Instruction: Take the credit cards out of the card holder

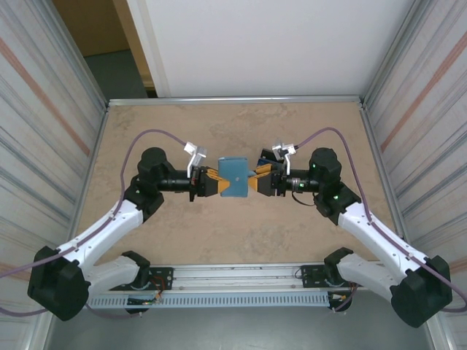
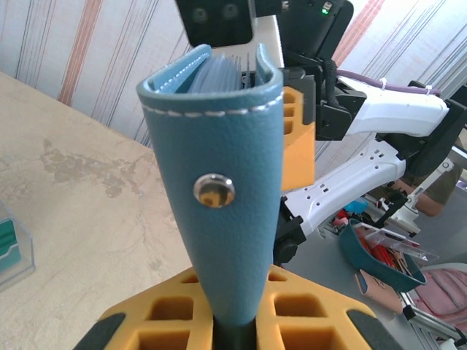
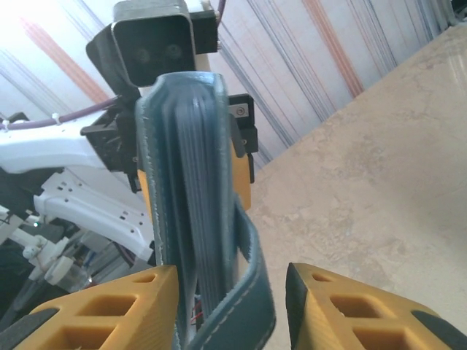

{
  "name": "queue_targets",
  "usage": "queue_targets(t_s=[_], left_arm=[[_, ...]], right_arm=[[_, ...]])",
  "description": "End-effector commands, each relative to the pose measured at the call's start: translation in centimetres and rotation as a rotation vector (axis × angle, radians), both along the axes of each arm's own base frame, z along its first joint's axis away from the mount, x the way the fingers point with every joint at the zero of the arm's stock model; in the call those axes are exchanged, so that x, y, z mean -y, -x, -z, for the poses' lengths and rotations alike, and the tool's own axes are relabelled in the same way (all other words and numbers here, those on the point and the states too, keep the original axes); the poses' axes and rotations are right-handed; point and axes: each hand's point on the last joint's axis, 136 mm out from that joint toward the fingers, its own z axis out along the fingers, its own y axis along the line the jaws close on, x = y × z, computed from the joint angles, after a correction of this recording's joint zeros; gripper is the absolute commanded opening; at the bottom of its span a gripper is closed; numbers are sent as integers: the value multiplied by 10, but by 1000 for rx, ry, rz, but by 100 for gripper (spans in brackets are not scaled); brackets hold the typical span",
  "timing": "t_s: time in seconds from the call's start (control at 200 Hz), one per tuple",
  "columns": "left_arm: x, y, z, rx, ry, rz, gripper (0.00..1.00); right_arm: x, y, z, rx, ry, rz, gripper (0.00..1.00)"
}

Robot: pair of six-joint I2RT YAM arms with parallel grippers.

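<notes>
The card holder point(image 2: 226, 168) hangs in the air over the middle of the surface point(image 1: 241, 248), its narrow end clamped tight in the left tool point(image 2: 233, 317). The right tool point(image 3: 232, 306) stands apart around a loose flap, with a gap on one side (so probably not gripping). The stitched leather looks light and soft and should flex. The credit cards point(image 3: 195, 189) look thin, stiff and slick, best pinched by their exposed edges. Their number and depth are hidden.

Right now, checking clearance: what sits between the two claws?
The blue card holder, clamped in the left claw, reaching the right claw; top view.
</notes>
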Motion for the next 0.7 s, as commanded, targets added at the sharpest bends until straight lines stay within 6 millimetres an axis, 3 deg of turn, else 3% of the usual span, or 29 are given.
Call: queue_targets(t_s=[0.0,0.261,0.481,0.571,0.697], left_arm=[[4,11,-14,74,36,65,0],[7,22,-18,111,51,93,0],[12,21,-15,99,44,89,0],[14,16,-13,84,31,69,0],[14,7,-6,55,-6,25,20]], right_arm=[[-5,6,-8,28,-17,-29,43],[-6,5,-8,33,-19,-27,32],[-7,6,-4,24,-13,-26,31],[-9,10,-6,35,-11,-33,18],[-5,6,-4,53,23,29,0]])
